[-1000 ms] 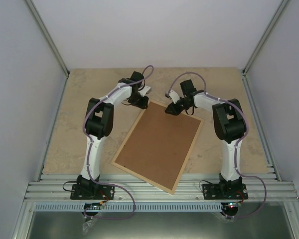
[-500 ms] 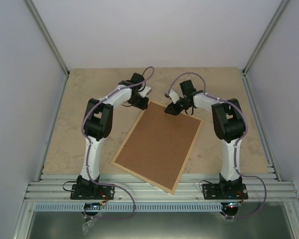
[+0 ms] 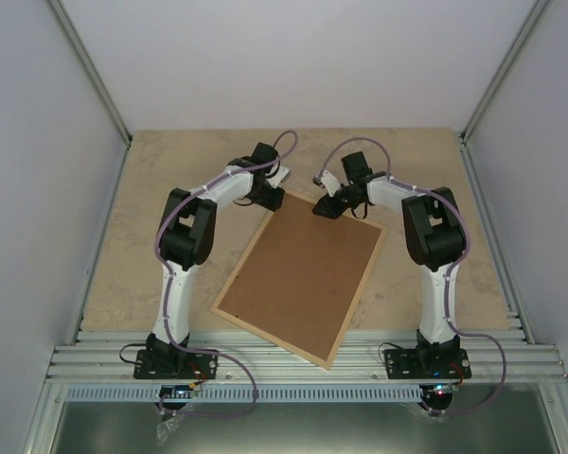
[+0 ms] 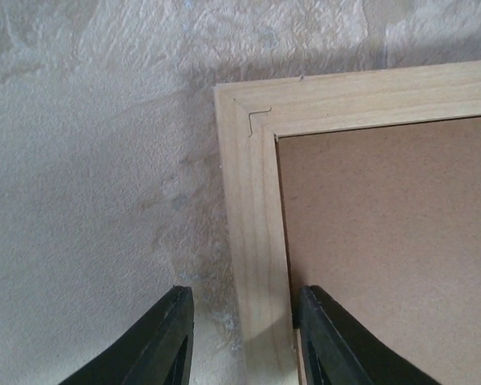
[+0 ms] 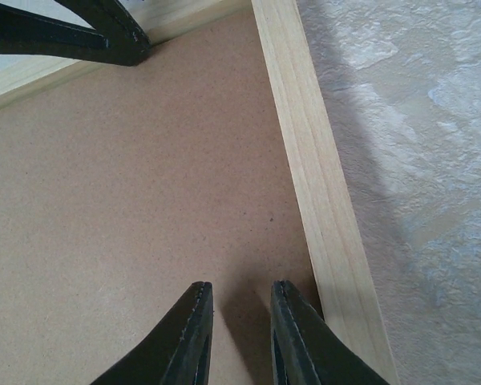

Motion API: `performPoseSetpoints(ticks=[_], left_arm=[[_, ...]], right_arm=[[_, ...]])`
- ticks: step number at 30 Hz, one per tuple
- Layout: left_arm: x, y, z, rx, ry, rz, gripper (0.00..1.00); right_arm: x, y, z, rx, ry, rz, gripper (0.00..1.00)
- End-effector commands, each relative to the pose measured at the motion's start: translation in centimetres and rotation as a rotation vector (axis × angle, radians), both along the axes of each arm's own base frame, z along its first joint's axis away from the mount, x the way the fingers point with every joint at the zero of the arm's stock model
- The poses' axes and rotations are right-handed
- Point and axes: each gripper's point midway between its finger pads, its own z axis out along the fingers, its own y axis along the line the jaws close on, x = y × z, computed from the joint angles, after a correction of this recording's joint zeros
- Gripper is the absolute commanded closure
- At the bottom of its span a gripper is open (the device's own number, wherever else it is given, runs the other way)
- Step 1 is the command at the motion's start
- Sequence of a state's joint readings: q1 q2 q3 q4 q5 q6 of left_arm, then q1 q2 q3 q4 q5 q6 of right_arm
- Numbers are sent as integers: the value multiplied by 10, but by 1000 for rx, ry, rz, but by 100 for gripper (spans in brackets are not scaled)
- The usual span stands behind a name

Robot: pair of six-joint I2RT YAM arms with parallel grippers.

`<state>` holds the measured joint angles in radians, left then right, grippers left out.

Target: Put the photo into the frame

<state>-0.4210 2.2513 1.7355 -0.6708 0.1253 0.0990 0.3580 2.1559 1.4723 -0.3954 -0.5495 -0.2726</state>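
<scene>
Top external: left arm (image 3: 185,236) has barely moved. The frame (image 3: 269,335) is unmoved, back-up, slanted across the middle of the tabletop (image 3: 137,246). Left fingers (image 4: 164,345) are apart, straddling its slat near the far corner. Right fingers (image 5: 188,337) are narrowly apart over the backing board (image 5: 128,200), holding nothing. Photo not visible; probably no progress yet.

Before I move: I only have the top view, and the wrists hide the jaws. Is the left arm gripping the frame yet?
Observer: Not gripping. The left jaws straddle the frame slat near its corner. The outer finger stands clear of the wood, over the table.
Operator: And the right?
Observer: The right jaws stand narrowly apart over the backing, just inside a slat, with nothing between them.
</scene>
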Motion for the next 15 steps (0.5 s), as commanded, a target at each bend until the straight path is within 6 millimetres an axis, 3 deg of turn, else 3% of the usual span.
performPoseSetpoints(ticks=[1,3,6,10,12,15], left_arm=[[-52,36,-71,192,210,6,61],[-49,30,-63,161,200,5,57],[-32,14,-31,51,169,6,50],[2,3,25,-72,78,12,45],[10,4,38,-92,52,7,44],[11,11,39,-79,46,0,43]], right_arm=[[-10,0,-26,-35,51,3,77],[-10,1,-24,-34,48,4,77],[-8,4,-12,-15,39,11,76],[0,11,35,49,-10,18,74],[2,6,58,65,-34,7,68],[0,-19,84,77,-35,-54,57]])
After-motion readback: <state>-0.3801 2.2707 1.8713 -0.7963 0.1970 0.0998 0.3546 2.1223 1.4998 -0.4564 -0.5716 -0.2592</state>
